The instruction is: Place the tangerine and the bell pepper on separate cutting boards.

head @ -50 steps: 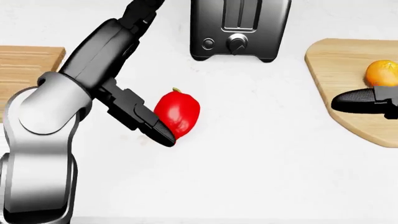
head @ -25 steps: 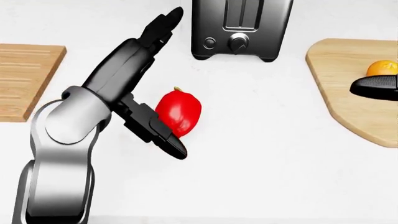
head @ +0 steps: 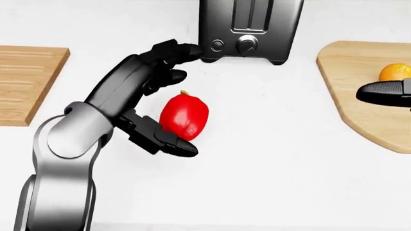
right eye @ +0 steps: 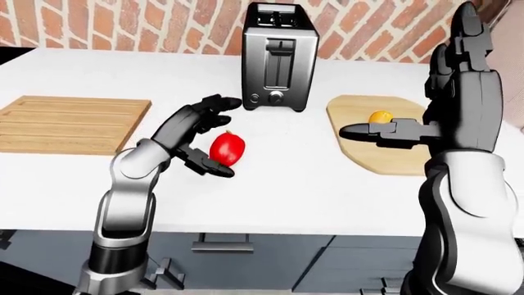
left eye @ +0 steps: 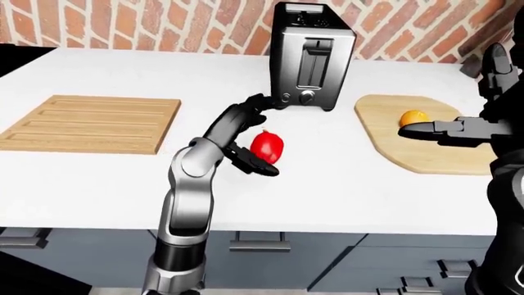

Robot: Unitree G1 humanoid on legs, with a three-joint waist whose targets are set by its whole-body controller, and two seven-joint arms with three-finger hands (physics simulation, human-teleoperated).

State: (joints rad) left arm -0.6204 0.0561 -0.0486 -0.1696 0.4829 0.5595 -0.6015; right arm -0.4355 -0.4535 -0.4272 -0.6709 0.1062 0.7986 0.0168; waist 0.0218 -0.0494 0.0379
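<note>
The glossy red bell pepper (head: pixel 184 117) is lying on the white counter inside the left hand (head: pixel 160 98), whose fingers are standing spread around it, not clamped; it is looking light, smooth and prone to rolling, so gripping across its widest middle seems best. The right-eye view is showing the open right hand (right eye: pixel 393 132) hovering beside the small orange tangerine (right eye: pixel 380 117) on the rounded wooden cutting board (right eye: pixel 385 157), which the head view is cropping.

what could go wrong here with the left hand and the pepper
The left hand has open fingers standing about the bell pepper, not closed round it; a loose close could roll it across the counter.

The upper fingers sit close to the toaster, so a lift might knock it.

The rectangular cutting board lies well to the left in the left-eye view; a weak grip may drop the pepper on the way.
</note>
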